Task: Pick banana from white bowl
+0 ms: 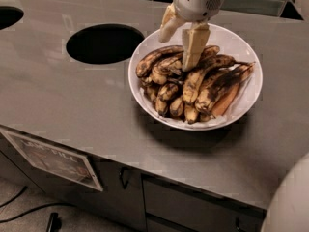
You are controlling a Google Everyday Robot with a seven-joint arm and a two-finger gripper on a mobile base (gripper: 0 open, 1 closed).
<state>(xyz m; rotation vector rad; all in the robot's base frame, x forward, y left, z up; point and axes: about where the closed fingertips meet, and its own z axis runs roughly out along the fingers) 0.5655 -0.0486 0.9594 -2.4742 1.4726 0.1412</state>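
The white bowl (241, 42) stands on the grey counter, piled with several overripe, brown-blotched bananas. A long curved banana (157, 59) lies along the pile's upper left, its far end reaching under my gripper. My gripper (179, 45) hangs over the back of the pile with its cream fingers apart and the end of that long banana between them. The nearer finger (193, 45) points down with its tip at the top bananas. The other finger (168, 25) is raised to the left. A flat orange-yellow piece (227, 100) lies at the bowl's right side.
A dark round hole (104, 43) opens in the counter (72, 105) just left of the bowl, and another hole (8, 16) lies at the far left. Cabinet doors and a label (53, 158) are below the front edge. A pale rounded shape (289, 202) fills the bottom right corner.
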